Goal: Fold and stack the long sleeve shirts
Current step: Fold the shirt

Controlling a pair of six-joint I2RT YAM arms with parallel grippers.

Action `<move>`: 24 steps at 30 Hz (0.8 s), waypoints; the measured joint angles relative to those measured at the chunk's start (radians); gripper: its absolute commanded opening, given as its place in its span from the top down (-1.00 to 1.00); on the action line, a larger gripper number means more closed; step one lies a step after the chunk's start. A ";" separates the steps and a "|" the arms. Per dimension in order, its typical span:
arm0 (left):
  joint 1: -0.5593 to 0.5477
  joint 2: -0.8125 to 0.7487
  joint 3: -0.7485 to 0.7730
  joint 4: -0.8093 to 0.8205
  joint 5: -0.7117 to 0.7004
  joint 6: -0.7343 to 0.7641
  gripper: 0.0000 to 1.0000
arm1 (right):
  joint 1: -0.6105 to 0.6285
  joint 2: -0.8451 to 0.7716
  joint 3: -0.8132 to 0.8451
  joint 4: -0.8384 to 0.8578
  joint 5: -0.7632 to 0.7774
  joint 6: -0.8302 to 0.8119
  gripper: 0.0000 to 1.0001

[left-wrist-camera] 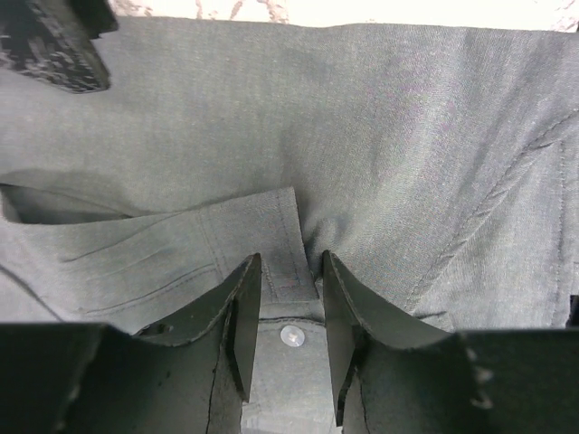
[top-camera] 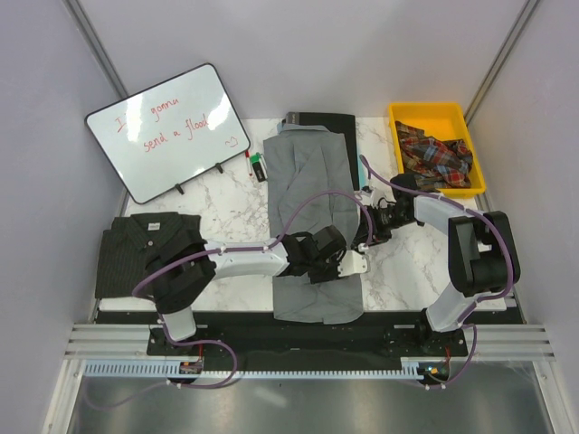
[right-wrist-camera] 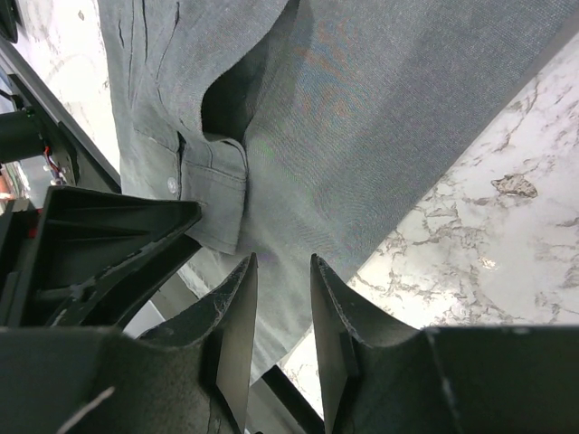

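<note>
The mid-grey shirt (top-camera: 312, 167) lies lengthwise at the centre of the marble table (top-camera: 226, 203). The folded striped charcoal shirt (top-camera: 145, 249) rests well apart from it, at the left edge. We see the left gripper (left-wrist-camera: 289, 264) partly spread, its fingers straddling the buttoned cuff (left-wrist-camera: 181, 262), which lies flat between them. The right gripper (right-wrist-camera: 278, 264) sits at the grey shirt's right-hand edge, fingers apart over the cloth; we cannot tell whether they pinch it.

Pale lilac panel walls (top-camera: 380, 54) close in a white marble-patterned table (top-camera: 226, 203) — soft, even light throughout.
</note>
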 measured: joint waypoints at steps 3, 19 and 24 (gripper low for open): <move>0.000 -0.013 0.005 -0.005 -0.008 0.000 0.16 | 0.000 0.000 0.000 0.000 0.000 -0.001 0.24; 0.005 -0.021 0.019 -0.023 -0.014 0.000 -0.09 | 0.001 0.000 0.000 -0.009 0.003 -0.013 0.22; 0.013 -0.067 0.022 -0.018 -0.007 0.000 -0.18 | 0.001 0.000 -0.001 -0.009 0.004 -0.016 0.22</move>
